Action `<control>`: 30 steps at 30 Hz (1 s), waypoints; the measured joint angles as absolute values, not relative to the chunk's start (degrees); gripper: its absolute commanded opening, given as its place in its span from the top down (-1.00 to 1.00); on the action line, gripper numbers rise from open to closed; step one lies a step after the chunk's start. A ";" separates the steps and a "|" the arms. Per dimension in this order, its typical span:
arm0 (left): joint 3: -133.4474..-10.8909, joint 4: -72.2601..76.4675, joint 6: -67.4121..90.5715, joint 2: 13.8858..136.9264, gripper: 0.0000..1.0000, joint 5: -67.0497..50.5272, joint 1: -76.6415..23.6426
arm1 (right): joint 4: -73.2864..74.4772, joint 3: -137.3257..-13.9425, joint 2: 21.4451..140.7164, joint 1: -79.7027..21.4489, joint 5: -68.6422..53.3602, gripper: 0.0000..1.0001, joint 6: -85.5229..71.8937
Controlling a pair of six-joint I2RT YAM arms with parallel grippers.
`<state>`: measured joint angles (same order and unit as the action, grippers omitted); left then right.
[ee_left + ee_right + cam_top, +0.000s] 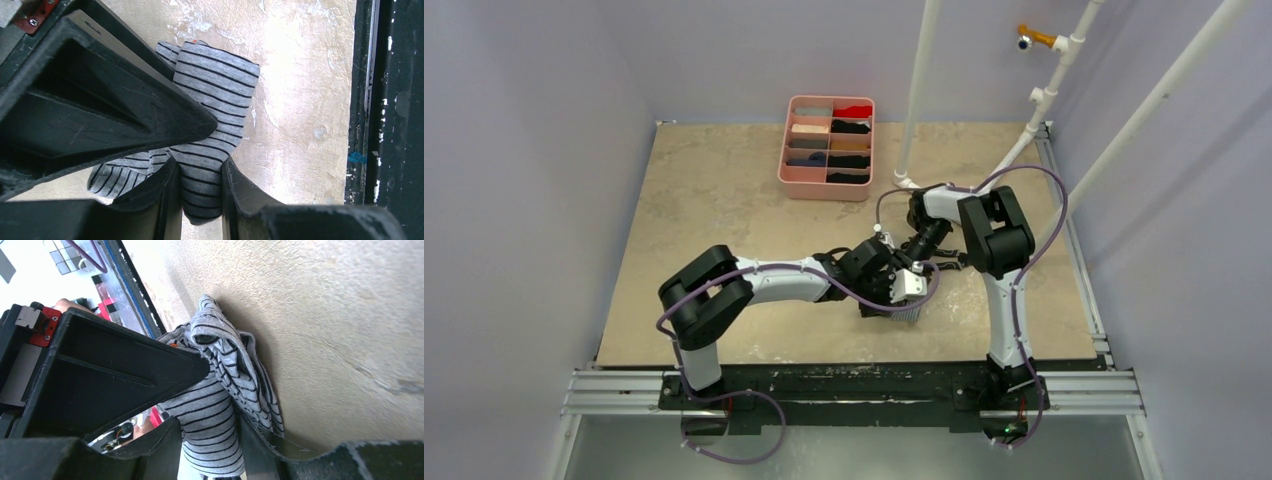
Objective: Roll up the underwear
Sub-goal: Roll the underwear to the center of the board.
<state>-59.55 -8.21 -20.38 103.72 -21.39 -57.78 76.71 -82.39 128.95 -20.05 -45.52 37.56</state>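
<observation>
The grey striped underwear (215, 85) lies bunched and partly rolled on the beige table, near its front edge. In the top view only a small grey patch of the underwear (906, 310) shows under the two wrists. My left gripper (200, 167) is shut on one end of the roll, and cloth fills the gap between its fingers. My right gripper (207, 422) is part open around the underwear (220, 347) from the other side, with a loose fold hanging beside its finger. A speck of orange-red edge shows in both wrist views. In the top view the left gripper (892, 290) and right gripper (911, 262) meet over the cloth.
A pink compartment tray (782, 150) holding folded garments stands at the back of the table. White pipes (919, 90) rise behind the right arm. The black rail (370, 100) along the table's front edge runs close to the underwear.
</observation>
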 measured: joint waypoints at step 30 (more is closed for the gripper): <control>-68.27 -16.80 -17.19 110.26 1.00 -33.76 -50.59 | 64.55 -82.91 112.77 -11.35 -35.31 0.14 40.88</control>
